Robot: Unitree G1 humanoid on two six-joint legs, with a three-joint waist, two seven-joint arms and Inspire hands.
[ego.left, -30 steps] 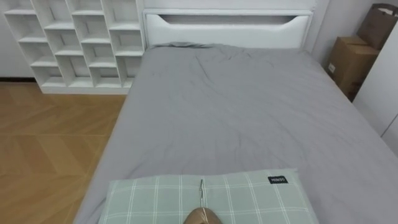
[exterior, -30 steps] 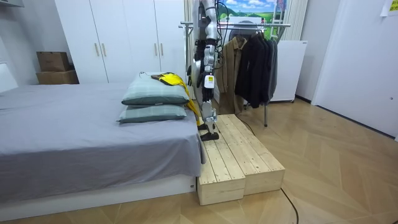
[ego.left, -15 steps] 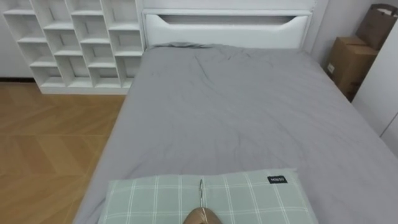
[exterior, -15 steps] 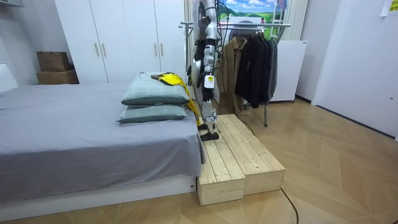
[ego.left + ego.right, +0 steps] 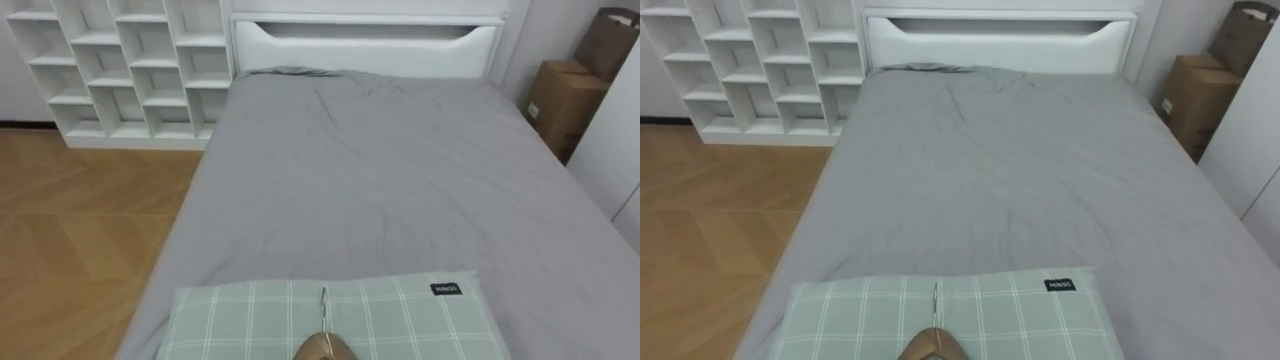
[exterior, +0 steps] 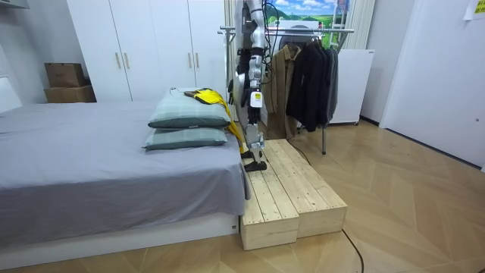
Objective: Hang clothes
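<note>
room view: garment (image 6: 206,95) downward off pillow (image 6: 182,114)

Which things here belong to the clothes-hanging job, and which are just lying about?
For the job:
yellow garment
hanger
rack
coats

Lying about:
pillows
bed
shelf
boxes
wardrobe
platform

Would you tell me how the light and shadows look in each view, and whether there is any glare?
Both eye views: the grey bed is evenly lit, with soft shading in its creases and no glare on the headboard. Room view: even light, a soft shadow under the bed's overhanging sheet, and the coats look very dark.
</note>
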